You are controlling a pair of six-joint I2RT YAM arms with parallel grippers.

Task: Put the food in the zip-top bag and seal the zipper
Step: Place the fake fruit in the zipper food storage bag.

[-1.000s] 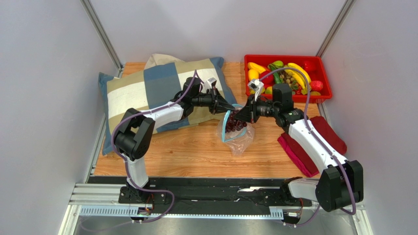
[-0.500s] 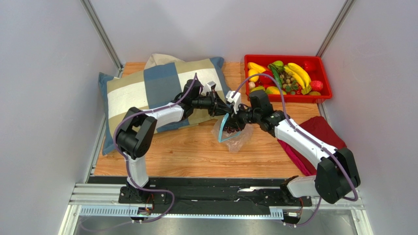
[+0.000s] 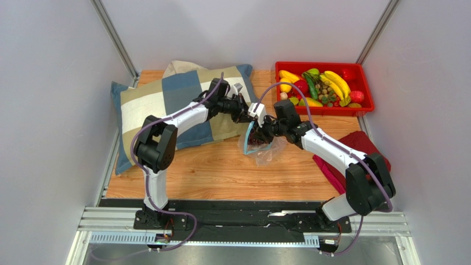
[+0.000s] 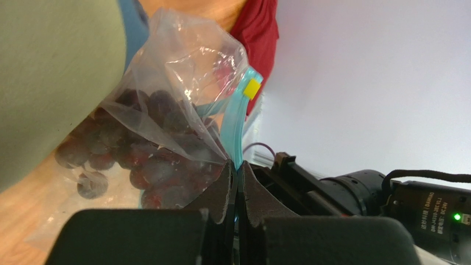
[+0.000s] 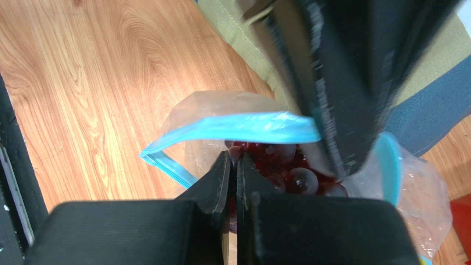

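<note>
**Position of the bag.** The bag (image 3: 264, 150) lies on the table (image 3: 210, 171) just off the pillow's (image 3: 166, 105) near right corner, mouth turned up. The grapes (image 3: 257, 142) are inside it. The remaining food sits in the red bin (image 3: 323, 65), well to the right of the pillow.

**Left gripper.** The left gripper (image 3: 247, 117) reaches over the pillow's right edge. In the left wrist view its fingertips are pressed together on the zipper strip (image 4: 236, 130), which rises from between them to a yellow tab (image 4: 252, 87). The grapes (image 4: 149, 160) hang in the bag (image 4: 182, 83) just left of the left gripper (image 4: 237, 165), against the pillow (image 4: 50, 72).

**Right gripper.** The right gripper (image 3: 260, 134) points into the bag mouth from the side away from the pillow. In the right wrist view the right gripper (image 5: 236, 160) has its jaws drawn narrow, tips nearly touching, just below the zipper strip (image 5: 237, 128) and beside the grapes (image 5: 293, 171).

**Limits of view.**
- Whether the right fingertips pinch a stem cannot be determined.
- The left gripper (image 5: 343, 72) appears as a dark blur covering part of the bag mouth.
- The bag's far end (image 5: 431, 204) is cut off at the frame edge.
- The red cloth (image 4: 257, 27) is partly hidden behind the bag.
</note>
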